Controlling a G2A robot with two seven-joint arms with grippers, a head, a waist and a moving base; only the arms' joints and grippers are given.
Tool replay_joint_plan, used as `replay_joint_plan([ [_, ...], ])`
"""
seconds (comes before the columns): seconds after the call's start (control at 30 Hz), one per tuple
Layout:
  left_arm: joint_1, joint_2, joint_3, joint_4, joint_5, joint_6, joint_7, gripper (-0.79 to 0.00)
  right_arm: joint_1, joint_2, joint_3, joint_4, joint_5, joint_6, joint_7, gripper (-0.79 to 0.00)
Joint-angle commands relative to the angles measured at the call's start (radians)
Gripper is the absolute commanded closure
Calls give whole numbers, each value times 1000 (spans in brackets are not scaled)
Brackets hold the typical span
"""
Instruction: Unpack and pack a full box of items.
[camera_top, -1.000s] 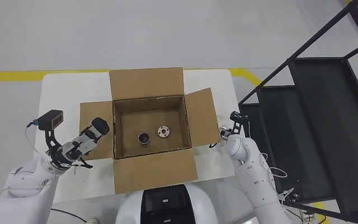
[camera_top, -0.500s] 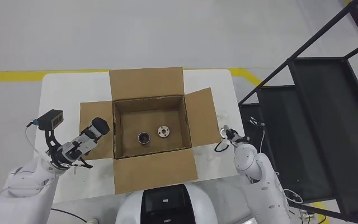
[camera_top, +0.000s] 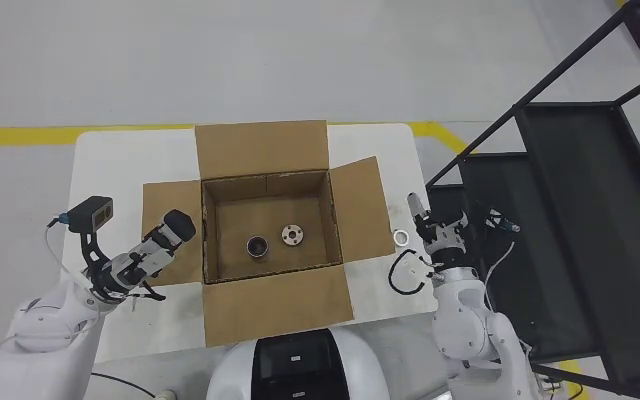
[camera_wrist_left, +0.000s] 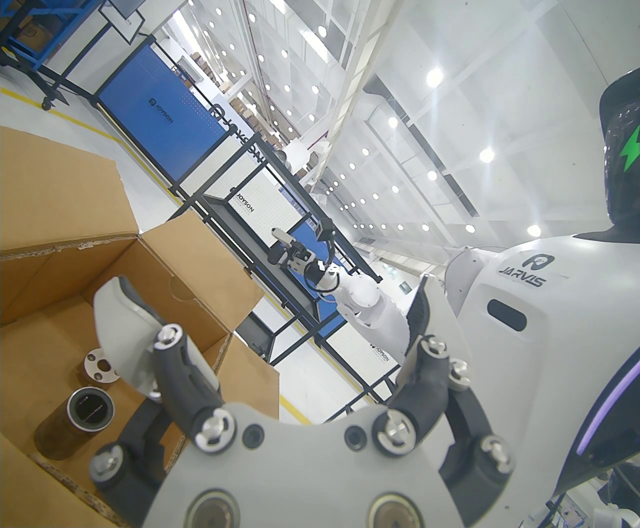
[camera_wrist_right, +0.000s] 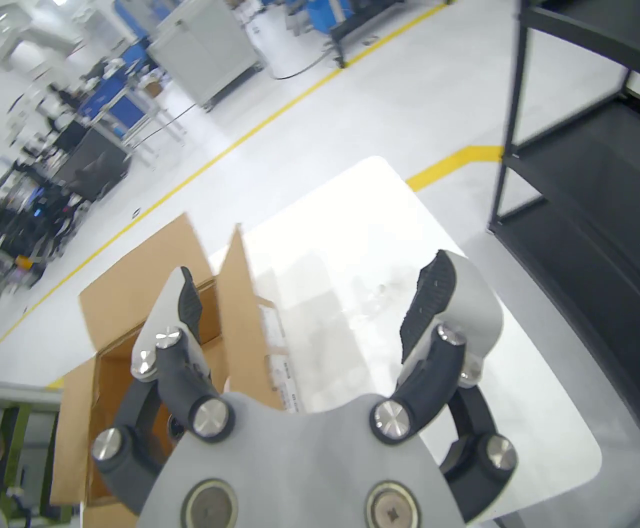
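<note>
Only two parts in the cardboard box (camera_top: 262, 150).
Either nearly unpacked or barely packed: cylinder (camera_top: 259, 246) and flanged disc (camera_top: 292, 236) side by side inside; left claw (camera_wrist_left: 270, 300) open, empty at box's 9 o'clock, right claw (camera_wrist_right: 310, 270) likewise at 3.

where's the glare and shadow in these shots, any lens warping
Left wrist view: ceiling lights flare past the open left gripper, and the wide lens bows the beams. Right wrist view: glare whitens the table beyond the right gripper. Top view: even light, soft shadow inside the box.
</note>
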Motion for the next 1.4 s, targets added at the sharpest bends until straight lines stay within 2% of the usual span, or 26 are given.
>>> replay_joint_plan([
  [0.0, 0, 0, 0, 0, 0, 0, 0, -785, 32, 7, -38, -10, -61, -92, 96, -785],
  [0.13, 0, 0, 0, 0, 0, 0, 0, -785, 157, 15, -108, 20, -95, -205, 281, -785],
  [0.23, 0, 0, 0, 0, 0, 0, 0, -785, 274, 18, -182, 69, -187, -231, 424, -785],
  [0.4, 0, 0, 0, 0, 0, 0, 0, -785, 495, 5, -338, 231, -247, -210, 681, -785],
  [0.53, 0, 0, 0, 0, 0, 0, 0, -785, 644, -18, -442, 360, -137, -159, 867, -785],
  [0.77, 0, 0, 0, 0, 0, 0, 0, -785, 802, -46, -526, 557, -66, -65, 944, -785],
  [1.37, 0, 0, 0, 0, 0, 0, 0, -785, 807, -47, -528, 564, -66, -61, 944, -785],
])
